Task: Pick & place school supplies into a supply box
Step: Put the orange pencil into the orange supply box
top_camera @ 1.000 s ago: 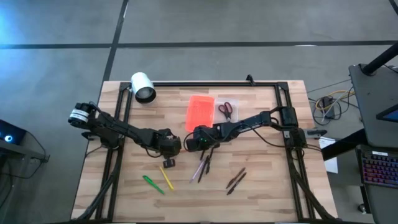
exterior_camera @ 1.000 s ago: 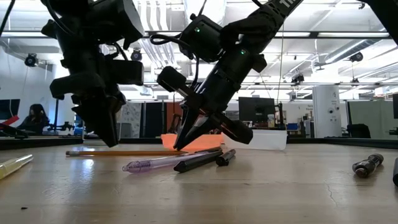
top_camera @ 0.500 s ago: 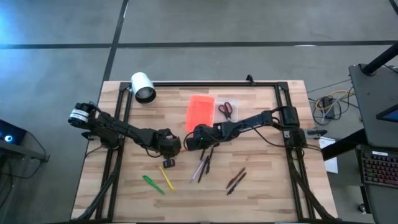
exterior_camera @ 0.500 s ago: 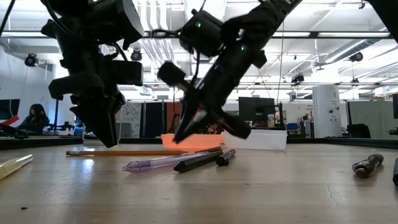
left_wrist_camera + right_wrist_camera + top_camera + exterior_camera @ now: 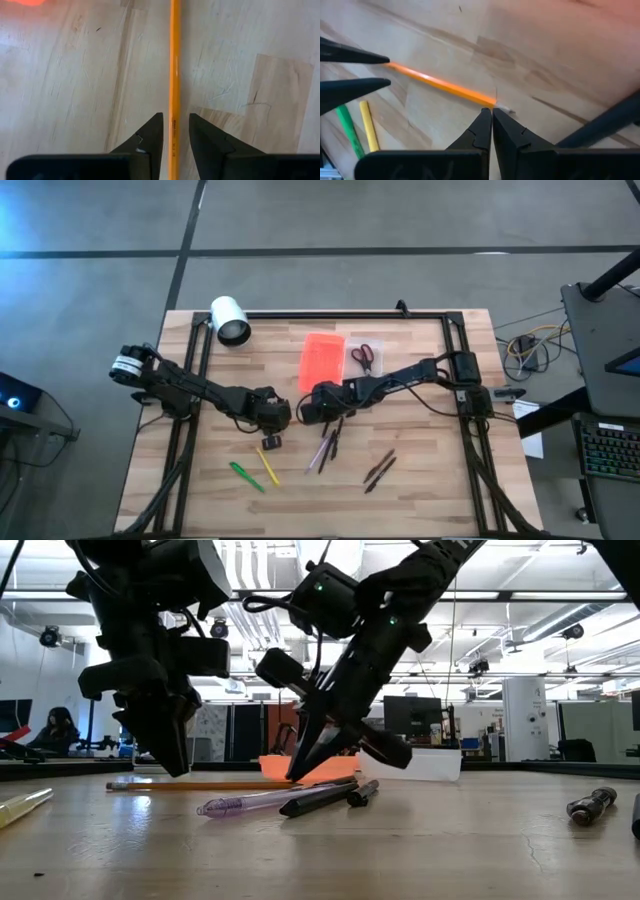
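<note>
An orange pencil (image 5: 200,785) lies flat on the table between both grippers. My left gripper (image 5: 175,120) hovers over one end of it. The fingers are slightly open and stand on either side of the pencil (image 5: 174,60) without touching. My right gripper (image 5: 491,114) is shut, with its tips at the pencil's pointed end (image 5: 496,105). The supply box (image 5: 322,358), with its bright orange lid, sits farther back. The red-handled scissors (image 5: 363,356) lie in the clear box. Purple and dark pens (image 5: 325,448) lie on the near side. My right gripper comes down slanting from the right, and its shut fingertips (image 5: 485,120) stand right at the pencil's pointed end. I cannot tell whether they touch it. The pencil lies flat on the table.
A white cylinder (image 5: 230,320) lies at the far left corner. A green pen (image 5: 245,477) and a yellow one (image 5: 268,468) lie near the front. Two dark pens (image 5: 380,470) lie to the right of them. A small black piece (image 5: 271,442) sits on my left gripper.
My right gripper lifted a little, then came back down to the pencil's end. The pencil has stayed where it was.
</note>
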Robot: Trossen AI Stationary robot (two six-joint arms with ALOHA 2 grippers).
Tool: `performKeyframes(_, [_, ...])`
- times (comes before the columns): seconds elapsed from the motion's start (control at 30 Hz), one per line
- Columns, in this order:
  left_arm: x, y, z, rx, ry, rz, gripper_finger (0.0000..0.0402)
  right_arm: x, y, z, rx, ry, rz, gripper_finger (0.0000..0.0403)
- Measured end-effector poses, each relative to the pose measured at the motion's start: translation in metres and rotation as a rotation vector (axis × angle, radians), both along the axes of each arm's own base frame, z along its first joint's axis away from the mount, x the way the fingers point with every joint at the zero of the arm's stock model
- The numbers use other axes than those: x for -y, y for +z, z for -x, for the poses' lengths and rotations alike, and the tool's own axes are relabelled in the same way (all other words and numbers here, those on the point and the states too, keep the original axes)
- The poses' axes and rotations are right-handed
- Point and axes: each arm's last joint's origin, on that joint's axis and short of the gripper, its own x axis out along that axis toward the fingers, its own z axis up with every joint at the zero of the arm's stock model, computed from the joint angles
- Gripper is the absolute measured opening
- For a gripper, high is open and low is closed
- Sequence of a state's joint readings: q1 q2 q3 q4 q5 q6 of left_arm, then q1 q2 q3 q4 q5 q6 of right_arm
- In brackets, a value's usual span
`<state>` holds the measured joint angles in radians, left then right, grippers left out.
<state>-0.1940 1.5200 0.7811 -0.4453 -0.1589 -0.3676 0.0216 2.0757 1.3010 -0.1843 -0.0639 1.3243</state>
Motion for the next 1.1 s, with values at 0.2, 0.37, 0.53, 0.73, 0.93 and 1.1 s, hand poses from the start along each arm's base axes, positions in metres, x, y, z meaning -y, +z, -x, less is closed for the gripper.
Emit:
performKeyframes(0.2, [0.0, 0.0, 0.0, 0.0, 0.001, 0.0, 0.0077, 0.0001, 0.0, -0.0007, 0.009, 0.006, 0.011, 0.0008])
performKeyframes(0.37, [0.0, 0.0, 0.0, 0.0, 0.001, 0.001, 0.0077, 0.0006, 0.0001, -0.0009, 0.01, -0.002, 0.019, 0.0008])
performKeyframes(0.53, [0.0, 0.0, 0.0, 0.001, 0.003, 0.001, 0.0077, 0.0011, 0.0015, -0.001, 0.015, -0.012, 0.034, 0.0008])
performKeyframes(0.73, [0.0, 0.0, 0.0, 0.001, 0.008, 0.004, 0.0077, 0.0011, 0.0013, -0.0003, 0.007, -0.007, 0.037, 0.0008])
performKeyframes(0.93, [0.0001, 0.0, 0.0, 0.001, 0.007, 0.003, 0.0077, 0.0011, -0.0014, 0.0003, -0.002, -0.004, 0.038, 0.0008])
performKeyframes(1.1, [0.0001, 0.0001, 0.0001, 0.0, 0.008, 0.004, 0.0077, 0.0015, -0.0028, 0.0013, -0.015, 0.0, 0.041, 0.0008])
